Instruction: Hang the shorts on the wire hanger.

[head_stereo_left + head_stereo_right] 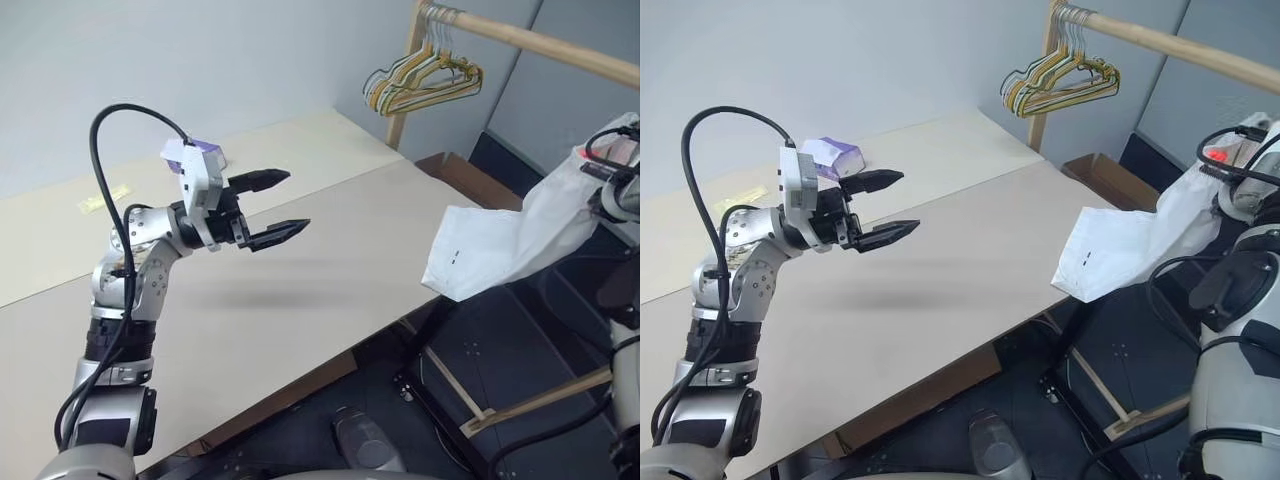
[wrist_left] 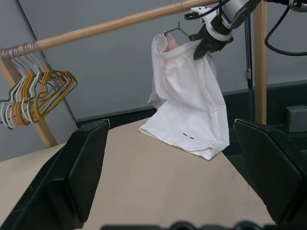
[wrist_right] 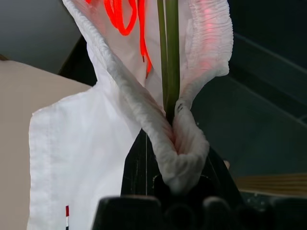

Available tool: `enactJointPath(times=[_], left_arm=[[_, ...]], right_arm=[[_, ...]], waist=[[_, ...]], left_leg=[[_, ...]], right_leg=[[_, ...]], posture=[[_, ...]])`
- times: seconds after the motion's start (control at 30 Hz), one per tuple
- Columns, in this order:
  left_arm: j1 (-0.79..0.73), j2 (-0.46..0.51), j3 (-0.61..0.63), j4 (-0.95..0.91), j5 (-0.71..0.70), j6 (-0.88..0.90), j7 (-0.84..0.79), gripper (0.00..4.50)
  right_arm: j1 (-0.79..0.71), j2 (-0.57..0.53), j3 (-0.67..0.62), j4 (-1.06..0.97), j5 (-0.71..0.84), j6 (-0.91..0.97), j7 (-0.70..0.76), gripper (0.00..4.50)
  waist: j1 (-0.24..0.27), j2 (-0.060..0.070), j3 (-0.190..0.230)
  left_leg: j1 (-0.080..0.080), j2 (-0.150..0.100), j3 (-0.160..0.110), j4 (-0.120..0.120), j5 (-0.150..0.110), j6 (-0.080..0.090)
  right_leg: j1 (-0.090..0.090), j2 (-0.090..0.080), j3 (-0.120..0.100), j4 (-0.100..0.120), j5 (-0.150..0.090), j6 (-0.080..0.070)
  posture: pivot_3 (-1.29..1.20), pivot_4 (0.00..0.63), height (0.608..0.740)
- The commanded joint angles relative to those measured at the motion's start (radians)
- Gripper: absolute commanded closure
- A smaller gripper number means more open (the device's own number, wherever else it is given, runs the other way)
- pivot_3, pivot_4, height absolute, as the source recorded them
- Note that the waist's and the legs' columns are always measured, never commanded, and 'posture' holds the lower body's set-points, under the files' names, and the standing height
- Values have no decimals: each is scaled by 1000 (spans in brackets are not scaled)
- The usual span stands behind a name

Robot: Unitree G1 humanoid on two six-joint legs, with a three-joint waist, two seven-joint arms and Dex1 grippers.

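The white shorts (image 2: 187, 105) hang from their gathered waistband, and the lower hem rests on the table's far corner (image 1: 440, 215). My right gripper (image 2: 205, 44) is shut on the waistband together with the olive-green wire hanger (image 3: 169, 57), which runs down inside the waist. The hanger's hook (image 2: 176, 29) rises close under the wooden rod (image 2: 96, 31); whether it rests on the rod I cannot tell. A small red tag (image 3: 67, 211) shows on the cloth. My left gripper (image 1: 278, 207) is open with nothing in it, held above the table and pointing toward the shorts.
A bunch of yellow, green and white hangers (image 1: 425, 82) hangs on the rod near its upright post. A purple box (image 1: 835, 155) and yellow tape (image 1: 100, 197) lie at the table's back. A cardboard box (image 1: 460, 170) stands beyond the table's edge.
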Motion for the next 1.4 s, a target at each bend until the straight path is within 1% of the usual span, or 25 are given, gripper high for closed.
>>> enactJointPath(times=[0.03, 0.3, 0.4, 0.43, 0.5, 0.53, 0.6, 0.8, 0.87, 1.03, 1.13, 1.23, 1.3, 1.4], left_arm=[[-5, 14, 29, -40, -22, 4, 8, 0], [18, 16, 40, -71, -65, 6, -5, 0], [21, 16, 43, -76, -78, 8, -5, 0], [22, 17, 43, -77, -78, 8, -4, 0], [23, 16, 43, -78, -80, 5, -1, 0], [23, 13, 45, -79, -82, 2, 0, 0], [24, 8, 53, -83, -98, 4, 4, 0], [28, 8, 55, -92, -107, 1, 3, 0], [30, 7, 54, -95, -109, 0, 3, 0], [31, 7, 52, -92, -106, -4, 7, 0], [32, 11, 52, -94, -108, 0, 5, 0], [30, 18, 54, -93, -110, 3, -3, 0], [26, 22, 55, -87, -108, 3, -5, 0], [23, 25, 58, -79, -106, -1, -9, 0]], right_arm=[[-53, -34, -7, 12, 42, -64, -33, 4487], [-45, -39, 12, 54, 84, -72, -53, 4487], [-41, -38, 29, 56, 86, -78, -53, 4487], [-35, -33, 58, 50, 71, -86, -31, 4487], [-30, -27, 92, 46, 57, -97, -24, 3742], [-29, -25, 105, 45, 54, -103, -25, 3530], [-28, -23, 124, 45, 57, -110, -20, 2836], [-23, -22, 122, 56, 80, -118, -48, 554], [-16, -18, 136, 50, 72, -124, -50, 9], [-4, 2, 185, 9, 34, -157, -114, 9], [4, 25, 225, -57, -5, -176, -182, 9], [47, 65, 259, -209, -51, -181, -270, 9], [96, 94, 304, -325, -111, -180, -340, 9], [156, 124, 356, -446, -172, -187, -374, 9]], waist=[[1, 0, 0], [12, 0, 0], [21, 0, 0], [23, 0, 0], [27, 0, 0], [29, 0, 0], [32, 0, 0], [45, 0, 0], [50, 0, 0], [55, 0, 0], [56, 0, 0], [58, 0, 0], [60, 0, 0], [62, 0, 0]], left_leg=[[0, 0, 1, 0, -1, 1], [0, 0, 2, 0, -2, 4], [1, 0, 3, 0, -2, 4], [1, 0, 3, 0, -2, 4], [1, 0, 3, 0, -2, 4], [1, 0, 3, 0, -2, 4], [1, 0, 3, 0, -2, 4], [0, 0, 3, 0, -2, 4], [1, 0, 3, 0, -2, 4], [0, 0, 3, 0, -2, 4], [0, 0, 3, 0, -2, 4], [0, 0, 3, 0, -2, 4], [0, 0, 2, 0, -2, 4], [-1, 0, 2, 1, -2, 4]], right_leg=[[0, 0, 1, -1, 0, 0], [0, 0, 2, -2, 0, 1], [0, 0, 2, -2, 0, 1], [0, 0, 3, -2, 0, 1], [0, 1, 3, -2, 0, 1], [0, 0, 3, -2, 0, 1], [0, 1, 3, -2, 0, 1], [0, 0, 3, -3, 1, 1], [0, 0, 3, -3, 1, 1], [0, 0, 3, -3, 1, 1], [0, 0, 3, -2, 1, 1], [0, 0, 3, -2, 1, 1], [-1, 0, 3, -1, 1, 1], [-1, 0, 3, -1, 1, 1]], posture=[[-263, 0, 740], [-255, 0, 740], [-254, 0, 740], [-254, 0, 740], [-254, 0, 740], [-254, 0, 740], [-245, 0, 740], [-239, 0, 740], [-236, 0, 740], [-231, 0, 740], [-232, 0, 740], [-230, 0, 740], [-229, 0, 740], [-230, 0, 740]])
